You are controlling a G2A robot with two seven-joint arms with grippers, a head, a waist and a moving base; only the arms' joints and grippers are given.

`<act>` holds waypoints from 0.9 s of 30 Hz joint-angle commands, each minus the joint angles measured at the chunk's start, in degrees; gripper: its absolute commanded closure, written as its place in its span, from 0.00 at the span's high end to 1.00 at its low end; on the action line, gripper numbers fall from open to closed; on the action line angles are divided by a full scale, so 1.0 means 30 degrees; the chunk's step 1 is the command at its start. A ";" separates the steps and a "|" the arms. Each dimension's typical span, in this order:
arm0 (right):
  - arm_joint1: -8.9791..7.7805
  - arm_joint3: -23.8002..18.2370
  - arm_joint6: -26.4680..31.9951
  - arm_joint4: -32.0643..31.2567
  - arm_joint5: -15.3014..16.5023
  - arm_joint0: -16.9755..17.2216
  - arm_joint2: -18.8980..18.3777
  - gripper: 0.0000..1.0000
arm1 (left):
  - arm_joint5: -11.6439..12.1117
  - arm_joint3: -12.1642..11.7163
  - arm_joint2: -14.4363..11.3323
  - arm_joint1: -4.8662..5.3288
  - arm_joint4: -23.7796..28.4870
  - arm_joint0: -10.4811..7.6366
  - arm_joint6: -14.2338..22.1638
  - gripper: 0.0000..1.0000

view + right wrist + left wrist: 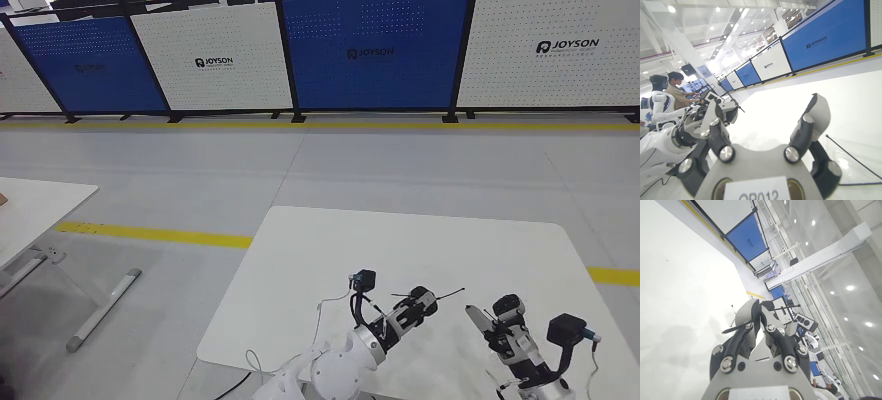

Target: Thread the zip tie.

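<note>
While the left gripper (425, 298) is clamping its fingers tight on the black zip tie (450, 294) over the near part of the white table (400, 240), the strap is sticking out on both sides of the closed jaws. Just beside it to the right, the right gripper (492, 312) is hovering with its fingers spread wide, holding nothing, apart from the tie.

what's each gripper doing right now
left gripper: shut on the zip tie
right gripper: open, holding nothing
</note>
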State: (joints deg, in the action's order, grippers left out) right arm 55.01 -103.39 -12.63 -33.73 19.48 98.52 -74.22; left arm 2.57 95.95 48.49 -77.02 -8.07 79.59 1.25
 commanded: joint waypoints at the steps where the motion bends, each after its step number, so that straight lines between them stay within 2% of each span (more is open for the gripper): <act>1: 0.0001 0.0001 0.0003 -0.0003 0.0000 -0.0001 0.0001 1.00 | -0.0007 -0.0006 0.0004 0.0000 -0.0022 -0.0005 -0.0035 0.00; 4: 0.0010 0.0050 0.0090 -0.0081 -0.0210 -0.0039 -0.0036 1.00 | -0.0007 -0.0006 0.0004 0.0000 -0.0022 -0.0005 -0.0035 0.00; 6: 0.0048 0.0136 0.0372 -0.0435 -0.0230 -0.0170 -0.0055 1.00 | 0.0084 0.0074 0.0074 -0.0013 0.0131 0.0172 -0.0468 0.00; 10: 0.0067 0.0965 0.0861 -0.2895 -0.1172 -0.0319 -0.0154 1.00 | 0.0181 0.0496 0.0196 -0.0045 0.0189 0.0751 -0.1859 0.00; 11: 0.0077 0.1069 0.1319 -0.4193 -0.1723 -0.0449 0.0044 1.00 | 0.0151 0.0587 0.0185 -0.0044 0.0115 0.0873 -0.1995 0.00; 14: 0.0191 0.1017 0.1614 -0.5956 -0.2469 -0.0710 0.0704 1.00 | 0.0066 0.0680 -0.0021 -0.0060 -0.0205 0.0969 -0.1984 0.00; 21: 0.0191 0.1017 0.1614 -0.5956 -0.2469 -0.0710 0.0704 1.00 | 0.0066 0.0680 -0.0021 -0.0060 -0.0205 0.0969 -0.1984 0.00; 24: 0.0215 0.1157 0.2035 -0.7948 -0.2427 -0.1035 0.1124 1.00 | 0.0026 0.0689 -0.0057 -0.0076 -0.0240 0.0955 -0.1968 0.00; 27: 0.0357 0.1511 0.1830 -0.8979 -0.2753 -0.1427 0.1688 1.00 | 0.0160 0.0689 -0.0148 -0.0120 0.0126 0.0885 -0.1735 0.00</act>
State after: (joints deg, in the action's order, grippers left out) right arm 55.94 -99.22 -6.87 -59.60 11.46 94.63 -69.72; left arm 2.96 98.11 48.06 -77.35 -8.02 82.36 -4.17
